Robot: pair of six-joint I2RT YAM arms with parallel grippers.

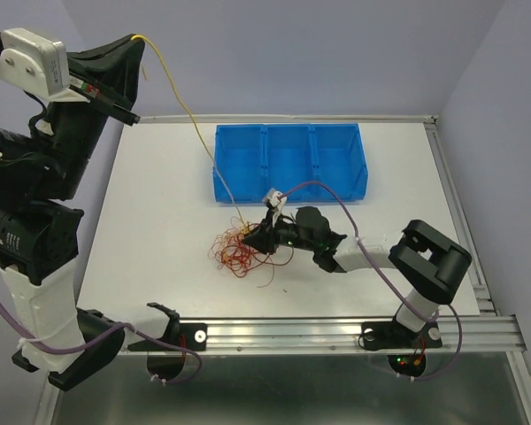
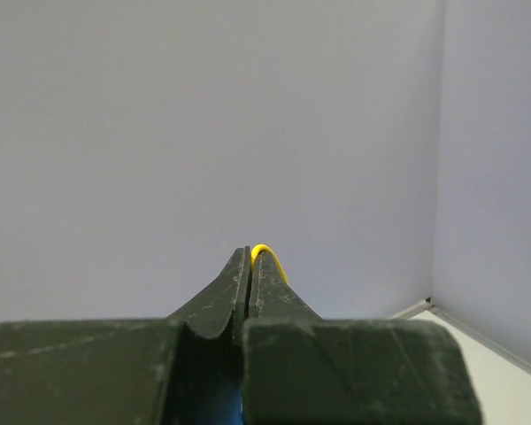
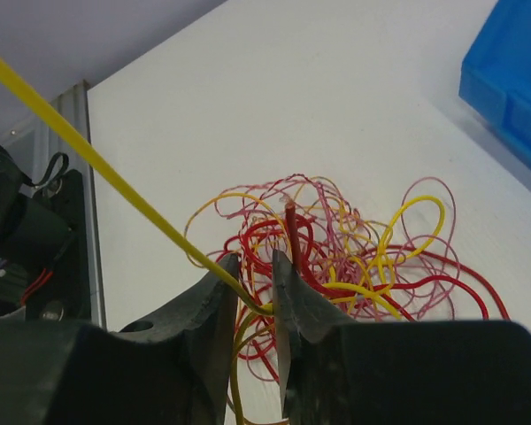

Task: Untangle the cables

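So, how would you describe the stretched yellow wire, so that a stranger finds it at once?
Find the blue plastic three-compartment bin on the white table; before it lies a tangle of thin red, pink and yellow wires. One yellow wire rises from it, past the bin's left end, to the left arm's shut fingers. Only it is stretched and airborne.

No text, brand, number or sign can be read in any of the views. The only marks that look like print are a few small ones on the left arm (image 1: 13, 239) in the top view, and they are too small to make out.
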